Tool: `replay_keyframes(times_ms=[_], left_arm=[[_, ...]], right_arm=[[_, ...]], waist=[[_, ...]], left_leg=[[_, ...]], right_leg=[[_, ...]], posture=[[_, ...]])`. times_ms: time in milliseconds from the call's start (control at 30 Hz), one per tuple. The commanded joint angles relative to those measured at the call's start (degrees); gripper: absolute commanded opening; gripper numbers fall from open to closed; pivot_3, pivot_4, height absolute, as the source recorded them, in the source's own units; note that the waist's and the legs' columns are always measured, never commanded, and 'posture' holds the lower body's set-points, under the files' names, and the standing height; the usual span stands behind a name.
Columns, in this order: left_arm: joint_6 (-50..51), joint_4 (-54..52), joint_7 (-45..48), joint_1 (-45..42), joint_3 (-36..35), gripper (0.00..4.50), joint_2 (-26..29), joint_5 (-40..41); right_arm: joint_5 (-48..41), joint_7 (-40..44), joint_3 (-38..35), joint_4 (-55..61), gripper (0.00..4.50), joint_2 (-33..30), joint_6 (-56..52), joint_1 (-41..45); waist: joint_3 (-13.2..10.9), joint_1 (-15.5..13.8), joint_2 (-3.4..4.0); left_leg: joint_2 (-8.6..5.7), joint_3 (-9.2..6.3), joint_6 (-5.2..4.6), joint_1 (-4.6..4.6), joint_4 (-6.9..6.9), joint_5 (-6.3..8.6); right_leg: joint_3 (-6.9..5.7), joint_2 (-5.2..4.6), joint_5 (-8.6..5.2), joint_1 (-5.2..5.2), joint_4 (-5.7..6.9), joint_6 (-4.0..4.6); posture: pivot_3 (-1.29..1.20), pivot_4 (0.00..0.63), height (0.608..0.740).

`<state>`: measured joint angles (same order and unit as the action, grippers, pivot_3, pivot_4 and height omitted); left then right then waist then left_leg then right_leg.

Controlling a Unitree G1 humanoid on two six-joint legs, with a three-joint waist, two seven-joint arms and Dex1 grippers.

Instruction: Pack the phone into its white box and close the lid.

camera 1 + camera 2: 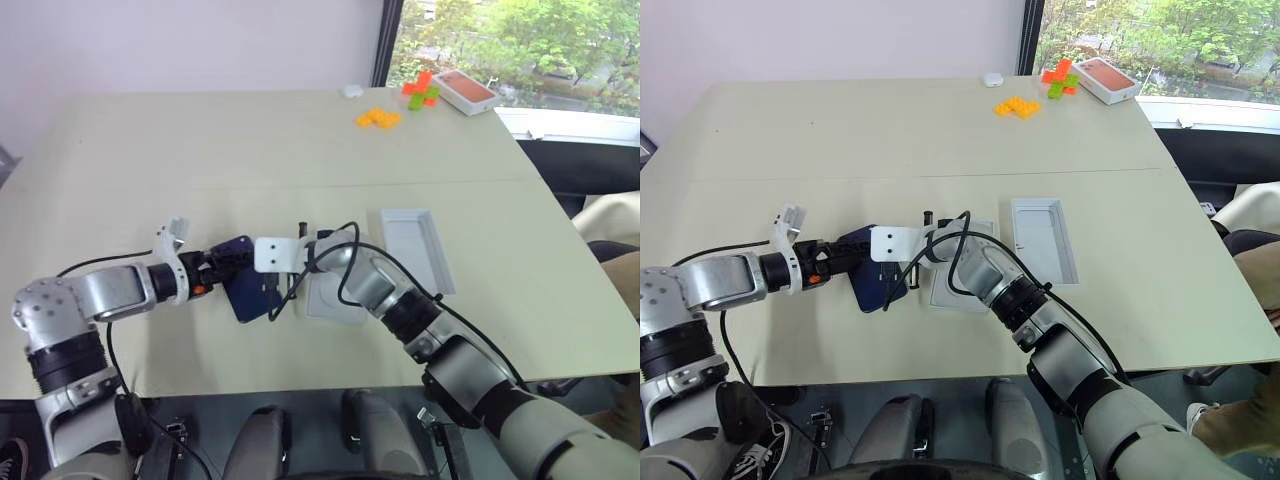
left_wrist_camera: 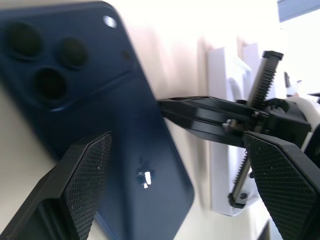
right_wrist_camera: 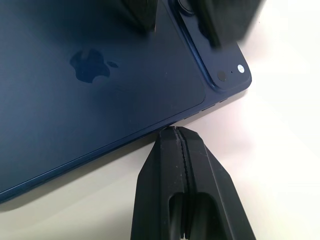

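Left eye view: the phone (image 1: pixel 248 291) is lying flat on the bench (image 1: pixel 250 150), between the left gripper (image 1: pixel 232 262) and the right gripper (image 1: pixel 281 291). The white box (image 1: pixel 416 247) is sitting beyond the right arm, apart from both.

Left wrist view: left jaws are standing wide, holding nothing, straddling the phone's glossy back.

Right wrist view: right jaws are pressed fully together, empty, their tips touching the phone's long edge near the camera corner.
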<state>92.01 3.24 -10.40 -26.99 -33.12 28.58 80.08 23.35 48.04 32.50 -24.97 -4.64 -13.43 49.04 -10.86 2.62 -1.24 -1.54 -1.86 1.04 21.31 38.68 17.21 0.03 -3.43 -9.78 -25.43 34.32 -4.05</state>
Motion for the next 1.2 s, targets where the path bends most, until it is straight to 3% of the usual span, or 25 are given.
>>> replay_keyframes(times_ms=[33, 233, 467, 767, 1200], left_arm=[[0.4, -1.5, -3.6, 1.9, -1.4, 4.45, 2.8, 2.8], [-2.7, -2.6, -9.2, 5.8, 0.4, 4.45, 6.1, 8.9], [-11.6, -1.3, -16.3, 10.8, 5.0, 4.45, 4.8, 18.5], [-22.6, -3.9, -24.5, 11.2, 16.2, 4.45, 2.0, 27.5], [-30.6, -6.0, -27.8, 6.9, 22.0, 4.45, 2.8, 32.9]], right_arm=[[-0.7, 0.3, 0.4, -0.1, 0.02, 0.4, 0.3, -0.4], [-0.6, -0.2, 0.3, -0.6, 0.02, 0.4, 0.6, -0.2], [-0.7, 0.0, 0.3, -0.8, 0.02, 0.4, 0.6, -0.1], [-1.1, 3.0, 0.7, 1.6, 0.02, -0.1, -0.6, -1.0], [-0.8, 1.8, -0.4, 0.1, 0.02, -0.1, -0.5, -0.5]], waist=[[0.0, 0.0, 0.00], [0.0, -0.1, 0.00], [0.0, -0.2, 0.00], [0.0, -1.3, 0.00], [0.0, -1.7, 0.00]], left_leg=[[0.00, 0.00, 0.00, 0.00, -0.01, 0.00], [0.01, -0.01, 0.04, -0.01, -0.05, -0.02], [0.00, -0.01, 0.11, -0.06, -0.14, -0.06], [-0.06, -0.01, 0.12, -0.18, -0.26, -0.09], [-0.06, -0.01, 0.15, -0.76, -0.51, -0.13]], right_leg=[[0.00, 0.01, 0.00, 0.00, 0.00, 0.00], [0.00, 0.00, 0.00, -0.01, -0.01, 0.01], [0.00, -0.02, 0.00, 0.01, -0.03, 0.02], [-0.01, -0.05, -0.01, 0.13, -0.12, 0.03], [-0.03, 0.13, -0.20, 0.65, -0.26, 0.28]], posture=[[0.00, 0.150, 0.740], [0.00, 0.150, 0.740], [0.00, 0.150, 0.740], [0.00, 0.150, 0.740], [0.00, 0.150, 0.740]])
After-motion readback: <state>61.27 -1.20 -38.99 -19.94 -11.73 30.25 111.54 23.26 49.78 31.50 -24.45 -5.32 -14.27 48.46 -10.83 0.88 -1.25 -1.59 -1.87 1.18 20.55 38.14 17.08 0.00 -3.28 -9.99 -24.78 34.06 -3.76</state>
